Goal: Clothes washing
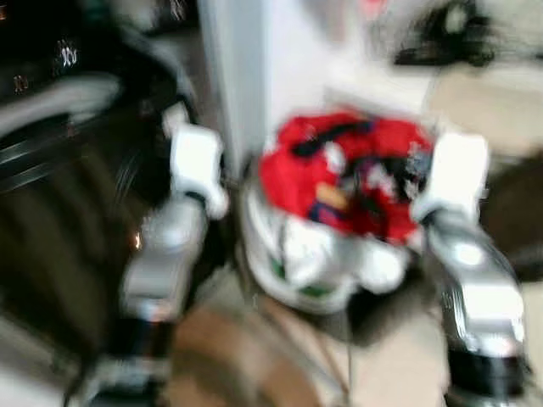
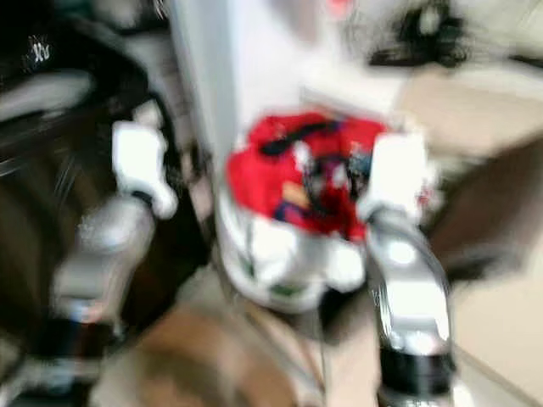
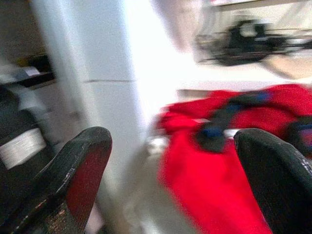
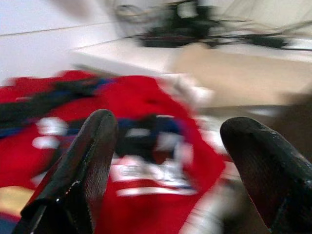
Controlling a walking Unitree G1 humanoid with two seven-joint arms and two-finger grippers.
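Blur smeared the whole scene, yet a pale floor (image 1: 475, 110) and a white upright panel (image 1: 242, 76) could be made out ahead, with a dark, curved-fronted machine (image 1: 59, 170) on the robot's left. Against the foot of the panel stood a white laundry basket (image 1: 305, 263), heaped with red clothes (image 1: 348, 170) crossed by dark blue and white patches. Farther back, by the wall, lay a tangle of black objects (image 1: 445, 34), too blurred to name.

Both silver arms reached forward, one on each side of the basket. In the wrist views the left tool (image 3: 170, 180) had its two black fingers (image 3: 73, 170) spread wide apart, holding nothing, with the red clothes and the white panel seen between them. The right tool (image 4: 170, 170) was likewise spread open and empty, its fingers (image 4: 83, 165) framing the red pile just beyond. Whether either tool touched the basket could not be told.
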